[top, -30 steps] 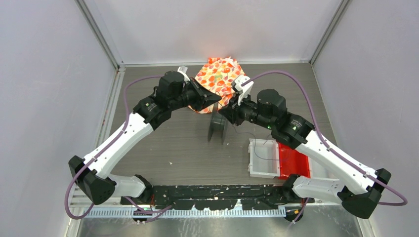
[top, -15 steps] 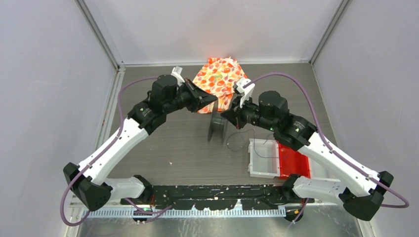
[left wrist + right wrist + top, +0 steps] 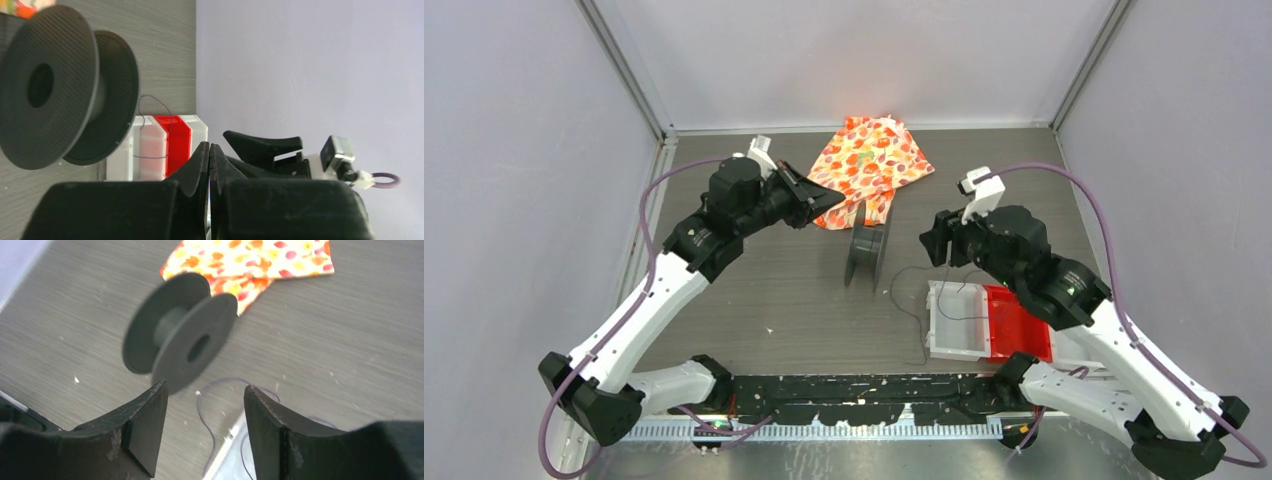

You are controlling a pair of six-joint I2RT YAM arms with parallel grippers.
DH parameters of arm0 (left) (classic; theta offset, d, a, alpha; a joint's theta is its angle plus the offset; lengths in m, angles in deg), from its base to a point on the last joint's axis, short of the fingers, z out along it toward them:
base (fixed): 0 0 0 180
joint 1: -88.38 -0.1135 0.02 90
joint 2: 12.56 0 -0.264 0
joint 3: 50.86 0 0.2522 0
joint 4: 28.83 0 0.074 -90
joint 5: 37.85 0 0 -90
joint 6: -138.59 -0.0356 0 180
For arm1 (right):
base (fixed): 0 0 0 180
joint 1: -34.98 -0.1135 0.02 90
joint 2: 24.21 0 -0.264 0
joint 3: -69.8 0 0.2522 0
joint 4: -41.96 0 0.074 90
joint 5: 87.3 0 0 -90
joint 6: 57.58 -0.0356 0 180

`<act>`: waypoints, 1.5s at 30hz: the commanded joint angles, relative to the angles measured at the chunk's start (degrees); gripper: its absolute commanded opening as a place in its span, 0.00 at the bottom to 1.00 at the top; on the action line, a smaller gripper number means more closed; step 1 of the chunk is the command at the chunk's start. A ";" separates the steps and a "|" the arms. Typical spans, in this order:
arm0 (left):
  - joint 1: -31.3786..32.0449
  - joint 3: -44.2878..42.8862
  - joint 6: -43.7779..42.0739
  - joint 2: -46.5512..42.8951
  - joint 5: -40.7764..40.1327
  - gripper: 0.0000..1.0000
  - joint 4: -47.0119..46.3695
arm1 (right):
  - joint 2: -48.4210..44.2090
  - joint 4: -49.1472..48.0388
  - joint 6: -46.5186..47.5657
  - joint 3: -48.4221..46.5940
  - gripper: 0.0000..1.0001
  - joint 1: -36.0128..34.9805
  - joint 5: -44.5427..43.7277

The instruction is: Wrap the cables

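Table [image 3: 754, 290]: grey wood-grain top, walled on the left, far and right sides.
Left arm [image 3: 664, 290]: reached from the near left corner toward the middle far.
Right arm [image 3: 1114, 330]: reached from the near right corner, bent back toward the middle.
Cloth [image 3: 874, 160]: orange leaf print, lying flat at the far middle.
White tray [image 3: 954, 325]: on the table at near right, with the red tray [image 3: 1016, 325] touching its right side.
Spool [image 3: 865, 255]: black, standing on its two flanges at mid-table, just near of the cloth.
Left gripper [image 3: 834, 197]: fingers pressed together with nothing between them, raised at the cloth's left near edge, left and far of the spool.
Right gripper [image 3: 205, 395]: fingers parted wide and gripping nothing, held right of the spool and apart from it, far of the white tray.
Cable [image 3: 909, 290]: thin dark strand lying loose on the table between the spool and the white tray; one loop ran into that tray, another length trailed toward the near edge.
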 commanded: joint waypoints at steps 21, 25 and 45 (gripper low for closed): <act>-5.96 2.64 -16.56 -9.06 -4.90 0.09 14.64 | 3.99 9.55 -13.73 14.09 0.58 -14.32 11.96; -5.96 2.38 -18.09 -9.71 -5.52 0.11 15.52 | 6.20 6.05 -13.16 16.25 0.62 -19.20 9.10; -6.26 1.64 -21.25 -8.65 -6.22 0.14 17.37 | 6.17 5.72 -24.73 18.94 0.63 -24.23 -0.09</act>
